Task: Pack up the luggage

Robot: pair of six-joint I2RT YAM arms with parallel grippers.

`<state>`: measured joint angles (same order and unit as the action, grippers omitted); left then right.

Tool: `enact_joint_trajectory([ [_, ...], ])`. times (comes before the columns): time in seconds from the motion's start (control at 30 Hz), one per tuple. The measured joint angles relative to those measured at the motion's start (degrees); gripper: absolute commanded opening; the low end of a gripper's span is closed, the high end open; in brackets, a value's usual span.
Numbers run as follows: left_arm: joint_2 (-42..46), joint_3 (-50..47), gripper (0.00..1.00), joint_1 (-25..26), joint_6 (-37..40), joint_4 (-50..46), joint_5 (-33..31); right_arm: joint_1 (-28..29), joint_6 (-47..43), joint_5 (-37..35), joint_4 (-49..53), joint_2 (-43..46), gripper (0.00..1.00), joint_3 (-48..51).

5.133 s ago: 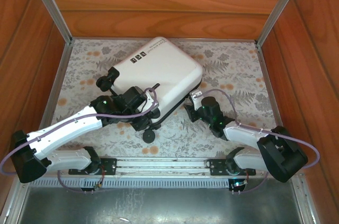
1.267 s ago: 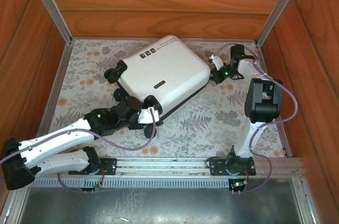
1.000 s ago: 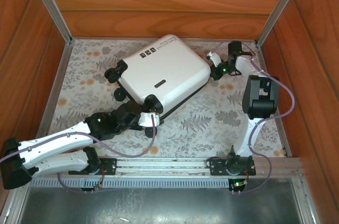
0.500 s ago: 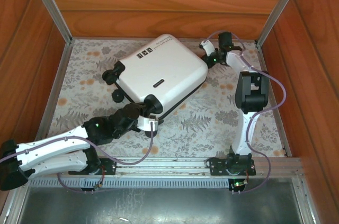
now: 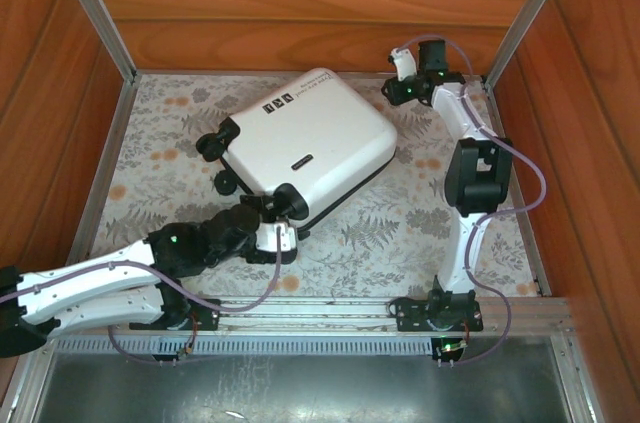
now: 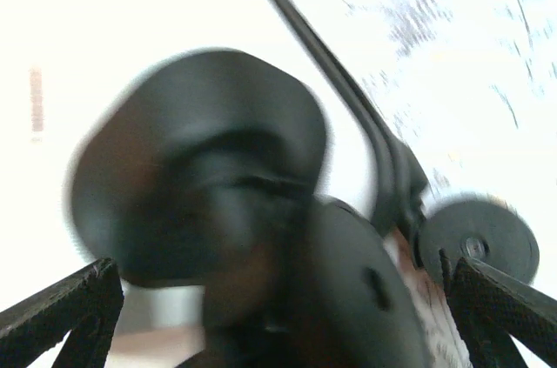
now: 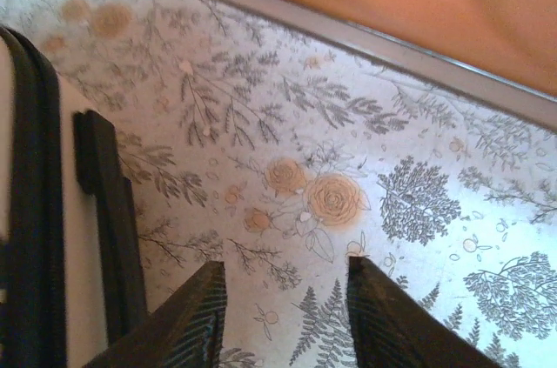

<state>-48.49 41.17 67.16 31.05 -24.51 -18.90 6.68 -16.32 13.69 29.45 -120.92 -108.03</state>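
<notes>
Right gripper (image 7: 285, 272) has swung from the luggage (image 5: 310, 138) side up to the far right corner over the last few seconds. Left gripper (image 5: 283, 234) has eased back a touch from the near wheel (image 5: 290, 198) and spread its fingers.

Left: on its wrist cam I see the fingertips out at both bottom corners, wide apart, clamping nothing. Near wheel sits big and blurred right ahead between them, second wheel (image 6: 479, 244) further right. Can't tell contact through the blur.

Right: fingers partly apart, only floral cloth (image 7: 418, 185) in the gap, nothing held. Just left of them runs the luggage's edge, with a black seam and a black bar (image 7: 109, 211) on the white shell.

Luggage lies closed and flat, white shell up, set diagonally on the cloth toward the far middle. Logo marks (image 5: 280, 100) face up, wheels at the near-left end. Wooden walls (image 5: 300, 3) on three sides
</notes>
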Motion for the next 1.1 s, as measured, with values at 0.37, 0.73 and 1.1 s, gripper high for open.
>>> enact_joint_trajectory([
  [0.37,-7.6,27.3,0.58,-7.6,-55.0,-24.2,-32.7,0.8,2.2,4.9,4.1,3.2,0.29,0.0],
  [0.73,-20.8,21.0,0.39,-33.9,-76.3,-36.7,-8.6,5.4,-2.7,3.3,10.9,3.0,0.21,0.1],
  [1.1,-50.1,45.5,0.31,-48.2,-65.8,-32.7,5.3,9.0,1.0,-3.6,-1.8,25.6,0.19,25.2],
])
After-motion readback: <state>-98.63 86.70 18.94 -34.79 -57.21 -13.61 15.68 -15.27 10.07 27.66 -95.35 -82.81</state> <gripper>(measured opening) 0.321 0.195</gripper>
